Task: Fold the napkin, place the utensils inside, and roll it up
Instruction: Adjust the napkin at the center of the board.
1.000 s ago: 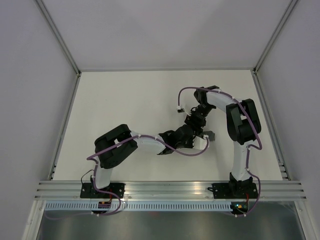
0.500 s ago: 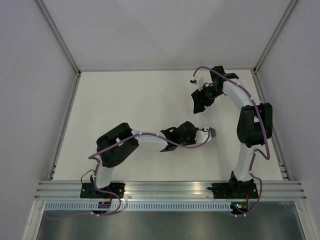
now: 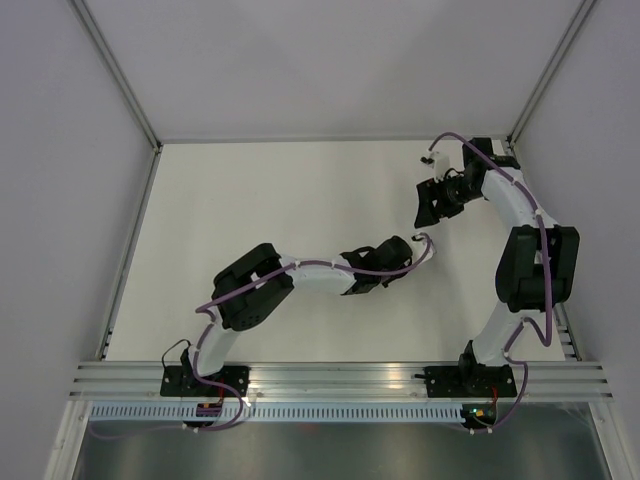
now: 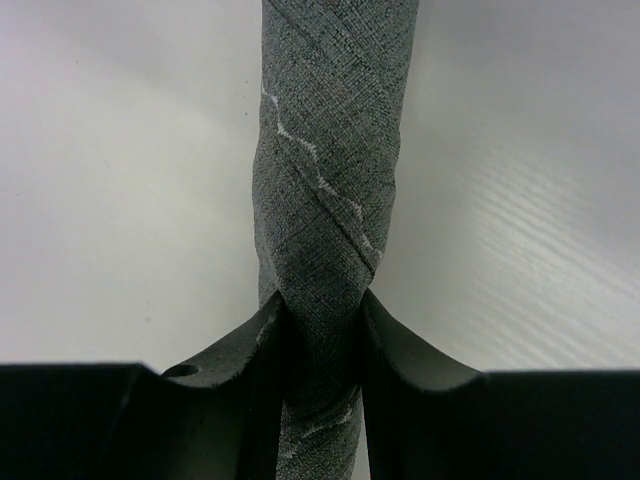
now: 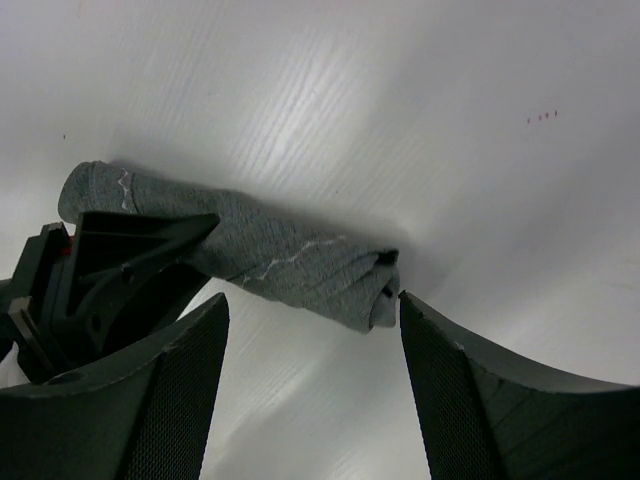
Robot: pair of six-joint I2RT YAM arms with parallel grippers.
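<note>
Last step by the look of it: the rolling, done or all but done. Clamped in the left gripper (image 4: pixel 322 345): the napkin (image 5: pixel 285 260), wound into a tight grey roll and pinched nearer one end between both fingers (image 4: pixel 240 350). Held just off the centre of the counter (image 3: pixel 250 200), toward 3 o'clock; resting on the surface or just above it, hard to tell. No sight of the utensils; presumably wrapped inside. Out toward 1 o'clock, the right gripper (image 3: pixel 432 203), fingers wide apart, holding nothing, well clear of the roll. Next, probably: lay the roll flat, loose edge down against unwinding, then ease the left fingers apart slowly.
</note>
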